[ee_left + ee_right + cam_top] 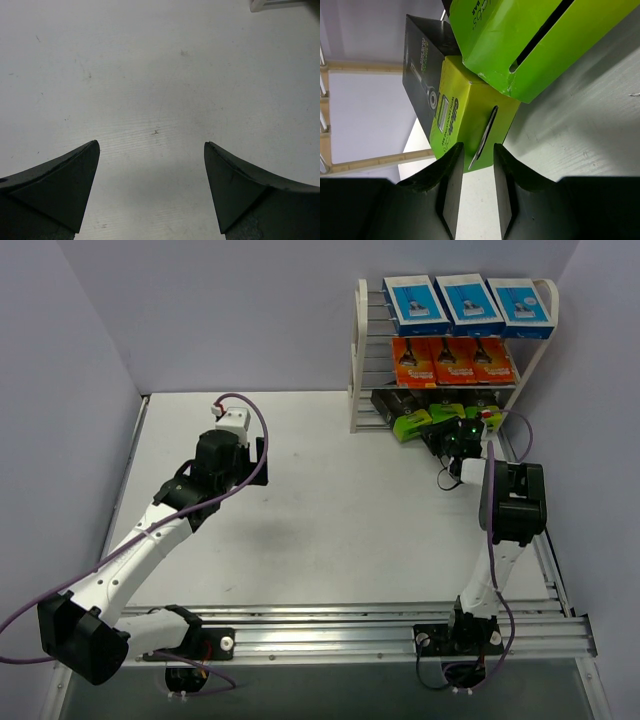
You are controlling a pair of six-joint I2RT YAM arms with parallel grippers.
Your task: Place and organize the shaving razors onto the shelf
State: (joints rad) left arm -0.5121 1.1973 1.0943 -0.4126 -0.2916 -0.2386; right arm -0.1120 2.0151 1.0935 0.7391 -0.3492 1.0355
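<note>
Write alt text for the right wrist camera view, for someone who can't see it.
The right tool, fingers narrowly apart, sits at the lime-green end of a black razor pack. A second lime-green pack end fills the upper right, and the cream shelf frame shows at left.

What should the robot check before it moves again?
1. Blue packs on the top tier of the shelf: ok.
2. Orange packs on the middle tier: ok.
3. Black-and-lime packs straight on the bottom tier: not ok. They are crooked, and one overlaps another.
4. Right tool gripping a lime end: cannot tell. Its fingers are nearly together there.
5. Left tool open, away from the shelf: ok.
</note>
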